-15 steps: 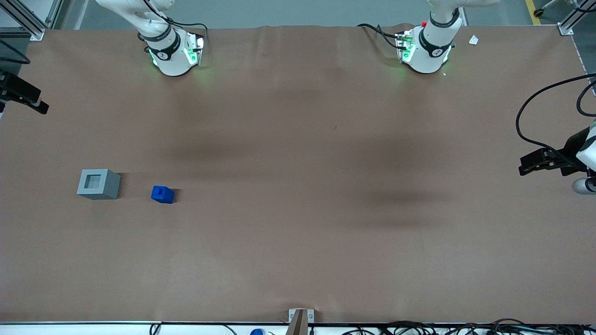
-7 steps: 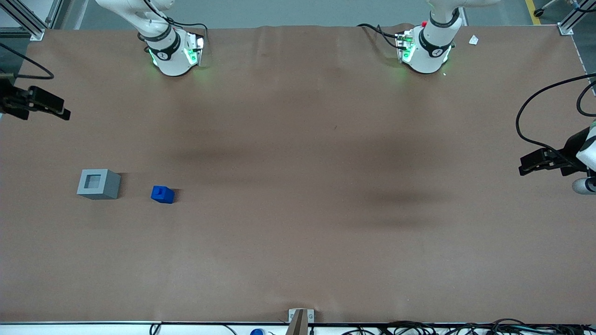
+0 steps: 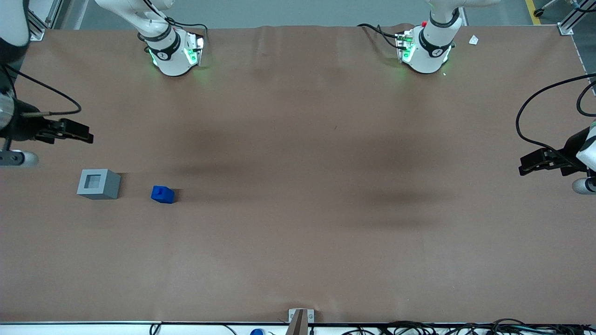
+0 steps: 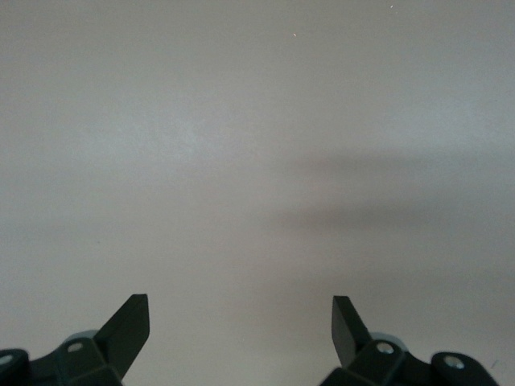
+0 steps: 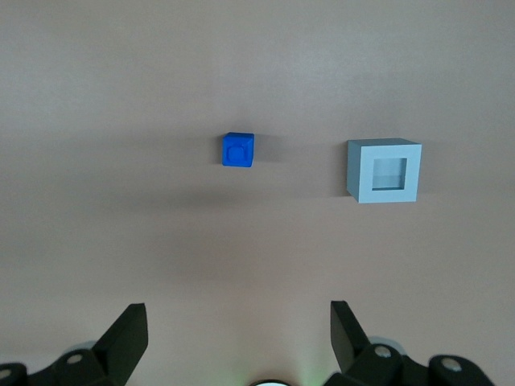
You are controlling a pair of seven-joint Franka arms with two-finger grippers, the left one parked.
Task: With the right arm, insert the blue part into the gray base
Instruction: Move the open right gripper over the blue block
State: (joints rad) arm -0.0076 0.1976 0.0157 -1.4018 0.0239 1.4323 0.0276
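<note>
The blue part (image 3: 162, 194) lies on the brown table beside the gray base (image 3: 98, 184), a short gap between them; the base's square recess faces up. Both show in the right wrist view too, the blue part (image 5: 237, 149) and the gray base (image 5: 385, 170). My right gripper (image 3: 79, 135) hangs above the table at the working arm's end, farther from the front camera than the gray base and well apart from both things. Its fingers stand wide open with nothing between them (image 5: 239, 326).
The brown table cover (image 3: 298, 209) stretches wide around the two things. Both arm bases (image 3: 173, 51) stand at the table's edge farthest from the front camera. A small bracket (image 3: 300, 316) sits at the near edge.
My right gripper has come in from the table's edge toward the gray base and nearer the front camera. The blue part and gray base have not moved.
</note>
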